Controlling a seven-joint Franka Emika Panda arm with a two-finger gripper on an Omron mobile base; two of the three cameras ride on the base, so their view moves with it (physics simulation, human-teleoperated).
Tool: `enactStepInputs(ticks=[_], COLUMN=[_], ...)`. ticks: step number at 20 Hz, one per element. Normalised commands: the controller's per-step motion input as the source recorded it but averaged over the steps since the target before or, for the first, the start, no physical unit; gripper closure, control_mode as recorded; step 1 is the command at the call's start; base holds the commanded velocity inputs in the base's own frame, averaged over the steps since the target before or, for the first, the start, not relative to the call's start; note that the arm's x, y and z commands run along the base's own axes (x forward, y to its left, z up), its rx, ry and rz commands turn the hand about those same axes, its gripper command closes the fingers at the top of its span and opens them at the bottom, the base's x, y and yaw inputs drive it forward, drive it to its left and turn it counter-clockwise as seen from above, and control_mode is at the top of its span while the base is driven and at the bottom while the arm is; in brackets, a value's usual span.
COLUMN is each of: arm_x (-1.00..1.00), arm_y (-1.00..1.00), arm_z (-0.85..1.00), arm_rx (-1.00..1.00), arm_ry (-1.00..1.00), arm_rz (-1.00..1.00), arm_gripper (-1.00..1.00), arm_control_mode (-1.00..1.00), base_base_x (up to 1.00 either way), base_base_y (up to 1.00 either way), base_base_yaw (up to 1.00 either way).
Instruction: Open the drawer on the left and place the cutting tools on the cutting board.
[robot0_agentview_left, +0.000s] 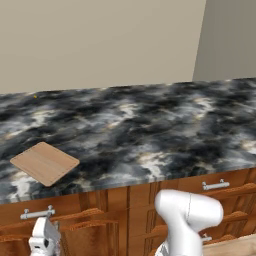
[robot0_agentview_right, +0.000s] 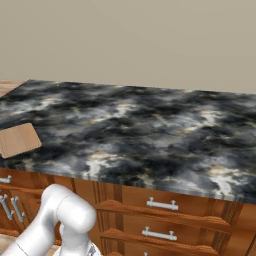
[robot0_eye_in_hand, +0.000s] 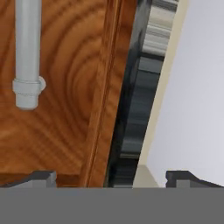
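The drawer (robot0_agentview_left: 75, 205) sits under the counter's left end, its front flush with the cabinet and its silver bar handle (robot0_agentview_left: 37, 213) across it. In front of that handle and slightly below it is my gripper (robot0_agentview_left: 44, 239). In the hand view the gripper (robot0_eye_in_hand: 111, 179) is open, its fingertips (robot0_eye_in_hand: 41, 177) wide apart and holding nothing. The handle's end (robot0_eye_in_hand: 27, 57) lies just ahead against the wood front (robot0_eye_in_hand: 65, 131). The cutting board (robot0_agentview_left: 45, 162) (robot0_agentview_right: 19, 139) lies bare on the counter above the drawer. The cutting tools are hidden.
The dark marbled counter (robot0_agentview_left: 150, 130) (robot0_agentview_right: 140, 130) runs right along a beige wall. To the right are narrower stacked drawers with bar handles (robot0_agentview_left: 216, 185) (robot0_agentview_right: 161, 204). Cabinet doors with vertical handles (robot0_agentview_right: 12, 207) are at the left. My white arm (robot0_agentview_left: 187, 215) rises in front of them.
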Motion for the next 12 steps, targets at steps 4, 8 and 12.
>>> enactStepInputs(ticks=[4, 8, 12], arm_x=[0.37, 0.33, 0.19], arm_y=[0.54, 0.56, 0.49], arm_z=[-0.32, -0.36, -0.39], arm_rx=[0.04, 0.03, 0.01], arm_ry=[-0.04, -0.01, 0.00], arm_rz=[0.15, 0.14, 0.13], arm_gripper=[-1.00, -1.00, -1.00], arm_control_mode=[-1.00, -1.00, -1.00], base_base_x=[0.00, 0.00, 0.00], base_base_y=[0.00, 0.00, 0.00], base_base_yaw=[0.00, 0.00, 0.00])
